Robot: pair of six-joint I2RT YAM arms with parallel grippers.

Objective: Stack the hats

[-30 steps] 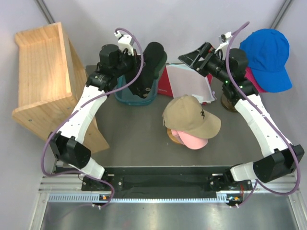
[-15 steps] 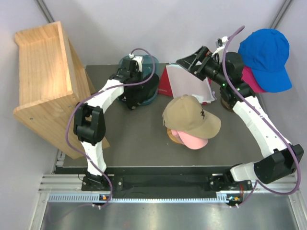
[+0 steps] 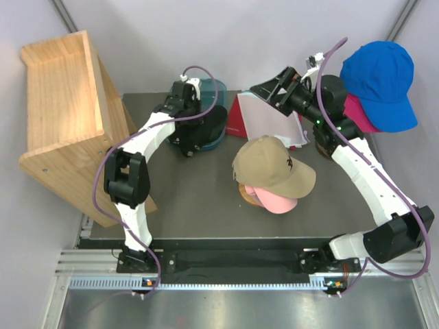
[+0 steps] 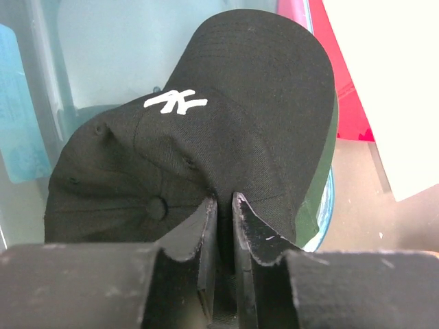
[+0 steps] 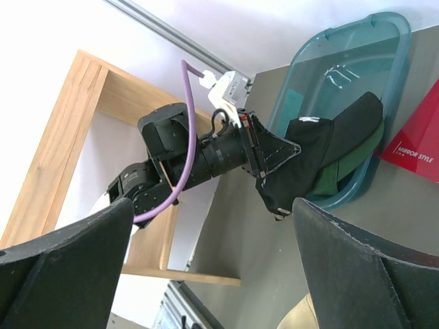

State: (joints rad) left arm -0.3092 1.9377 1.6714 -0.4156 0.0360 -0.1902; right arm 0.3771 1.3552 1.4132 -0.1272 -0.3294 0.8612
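My left gripper [image 3: 194, 122] is shut on a fold in the crown of the black hat [image 4: 226, 123], which lies on the dark green hat [image 4: 317, 199] inside the teal bin [image 3: 211, 88]. In the right wrist view the black hat [image 5: 309, 154] covers the green hat [image 5: 343, 175]. The tan hat [image 3: 271, 164] sits on the light pink hat [image 3: 278, 201] at the table's middle. The bright blue hat [image 3: 381, 79] rests over the magenta hat [image 3: 362, 113] at the back right. My right gripper [image 3: 269, 81] is open and empty, held high beside the bin.
A tilted wooden shelf [image 3: 62, 103] stands at the left. A red box with a white sheet [image 3: 271, 120] lies between the bin and the right arm. A round wooden stand [image 3: 328, 147] stands under the blue and magenta hats.
My left arm has stretched out and lowered the black hat and the green hat together down into the teal bin. My right gripper has shifted slightly left and stays open.
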